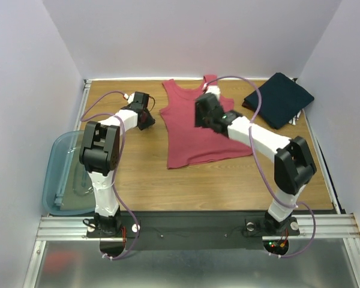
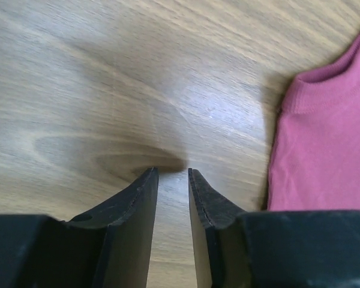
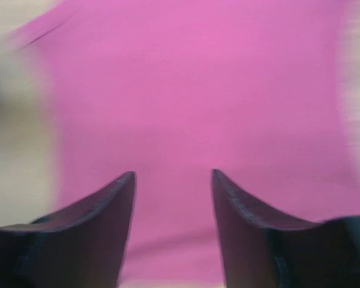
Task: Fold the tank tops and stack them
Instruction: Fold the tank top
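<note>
The dusty red tank top point(image 1: 189, 129) lies spread flat in the middle of the wooden table, straps toward the back wall. The dark navy tank top point(image 1: 279, 99) lies folded at the back right. My right gripper point(image 1: 199, 114) hovers over the red top's upper right part; in the right wrist view it point(image 3: 173, 174) is open and empty, with red cloth point(image 3: 192, 90) filling the picture. My left gripper point(image 1: 149, 117) is low over bare wood just left of the red top; in the left wrist view it point(image 2: 173, 171) is slightly open and empty, with the top's edge point(image 2: 324, 138) at the right.
A translucent teal plastic bin point(image 1: 63, 174) sits off the table's left edge near the left arm's base. White walls close the table on three sides. Bare wood point(image 1: 228, 180) lies in front of the red top.
</note>
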`<state>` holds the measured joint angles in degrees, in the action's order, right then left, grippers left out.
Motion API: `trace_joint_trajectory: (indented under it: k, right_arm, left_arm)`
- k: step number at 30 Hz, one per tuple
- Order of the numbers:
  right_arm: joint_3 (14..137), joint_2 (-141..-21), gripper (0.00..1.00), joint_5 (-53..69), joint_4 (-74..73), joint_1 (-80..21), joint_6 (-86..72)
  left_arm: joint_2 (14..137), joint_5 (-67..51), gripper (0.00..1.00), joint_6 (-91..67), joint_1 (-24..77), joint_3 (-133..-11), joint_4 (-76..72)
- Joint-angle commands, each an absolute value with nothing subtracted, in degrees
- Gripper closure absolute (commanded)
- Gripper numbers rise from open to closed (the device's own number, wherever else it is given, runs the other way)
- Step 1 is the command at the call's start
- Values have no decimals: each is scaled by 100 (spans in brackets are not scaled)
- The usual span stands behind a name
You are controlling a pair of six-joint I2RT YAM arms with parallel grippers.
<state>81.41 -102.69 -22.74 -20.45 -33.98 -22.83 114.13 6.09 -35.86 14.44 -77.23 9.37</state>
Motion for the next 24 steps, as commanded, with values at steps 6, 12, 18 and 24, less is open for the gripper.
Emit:
trace_joint_trajectory:
  k: [6,12,18,24]
  right_arm:
    - [7989,-10599,70,-2935,-2136,-5780,-3515]
    - [8428,-11205,73,-3339,-2320,-6407,-3709]
    - [8657,-11575,67,-3489,-2478,-6504,-3718]
    - [8780,-11830,66,-3498,-2496,-6530,-3683]
  left_arm:
    - [10626,220,61,-3568,1258,-7550,835]
    - [10389,44,61,-3454,958,-7655,958]
    - [10345,-141,61,-3375,879,-7770,1037]
    - [10424,-202,61,-3375,870,-7813,1011]
